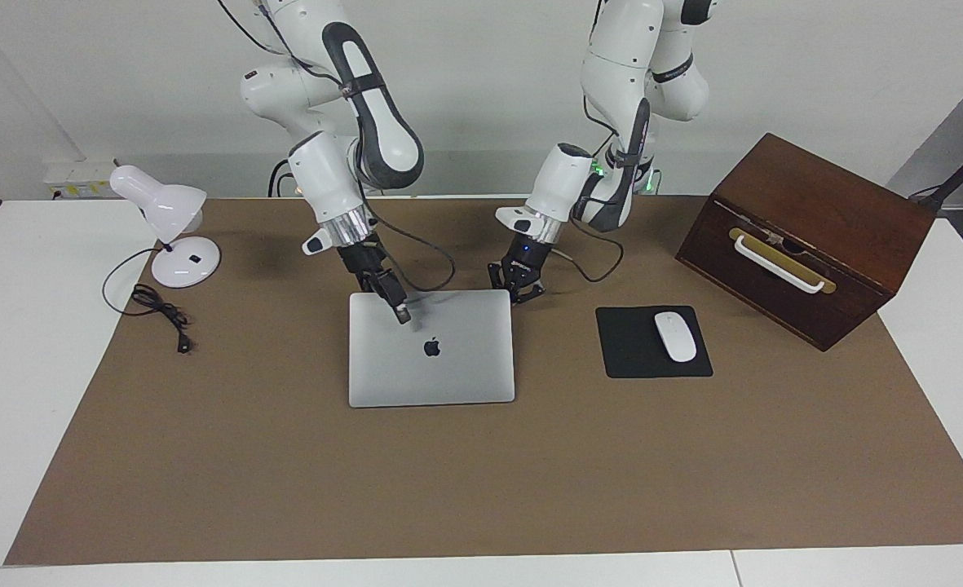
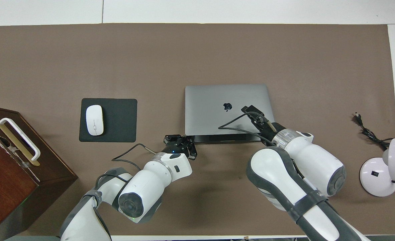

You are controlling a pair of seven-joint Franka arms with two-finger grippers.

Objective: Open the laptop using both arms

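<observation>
At laptop robot-side edge: left tool; right tool on lid.

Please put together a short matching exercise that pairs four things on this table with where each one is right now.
Things:
1. laptop
2. white mouse
3. right pincer
4. left pincer

Places or states:
A. on the black mouse pad
B. at the laptop's corner that is nearest the robots, toward the left arm's end
C. lid slightly raised, base flat on the brown mat
D. over the lid, near the laptop's edge nearest the robots

Pairs: 1-C, 2-A, 3-D, 4-B
</observation>
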